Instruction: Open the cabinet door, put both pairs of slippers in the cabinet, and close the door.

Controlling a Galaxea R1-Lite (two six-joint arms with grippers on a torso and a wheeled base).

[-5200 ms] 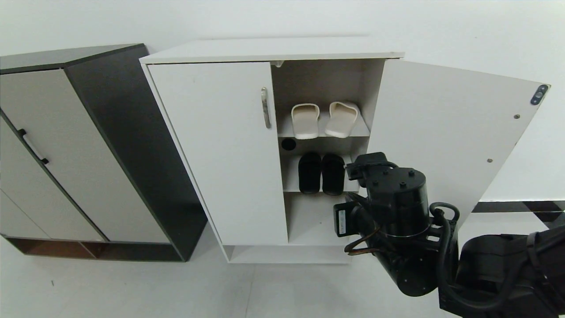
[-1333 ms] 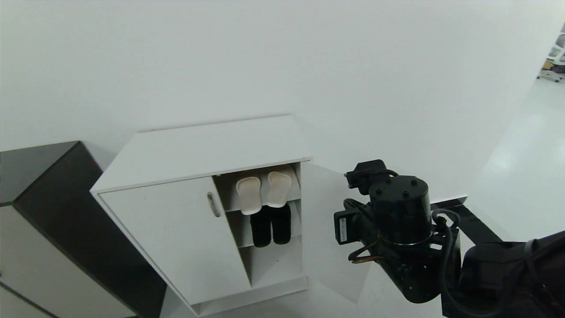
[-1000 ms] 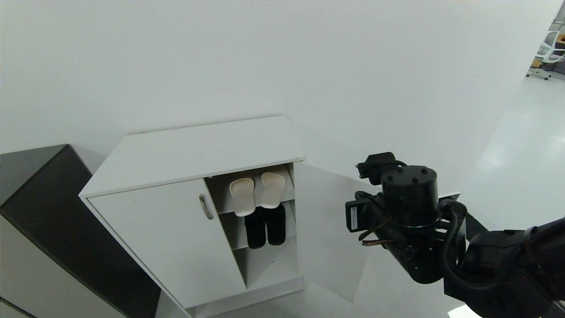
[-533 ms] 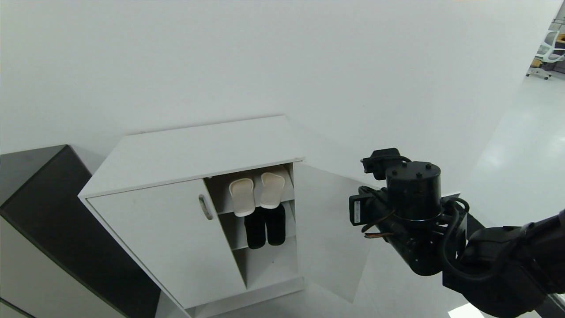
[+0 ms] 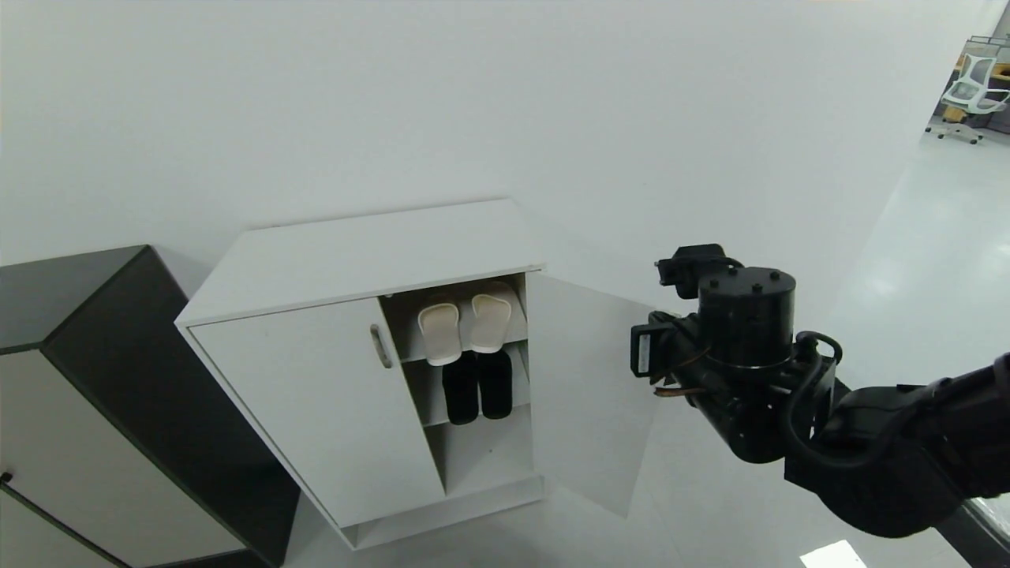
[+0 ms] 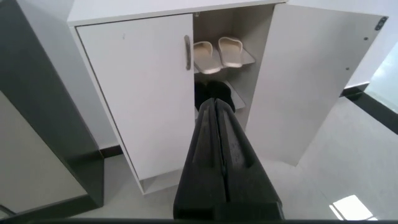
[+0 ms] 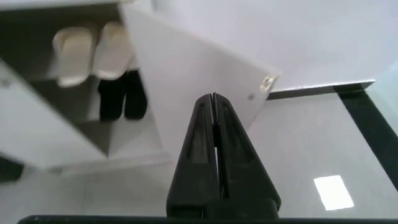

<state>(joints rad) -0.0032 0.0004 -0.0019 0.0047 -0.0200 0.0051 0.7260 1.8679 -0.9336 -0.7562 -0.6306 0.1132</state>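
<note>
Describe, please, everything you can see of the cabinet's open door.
The open door is a plain white flat panel, seemingly laminated board, hinged on the cabinet's right side. It stands upright, swung wide, its inner face showing. A small dark catch sits at its top free corner, with two small fittings below along that edge. The right arm is close by that edge; whether it touches cannot be told.

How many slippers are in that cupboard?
4: two white slippers on the top shelf, two black slippers on the shelf below. The shut door could hide more.
</note>
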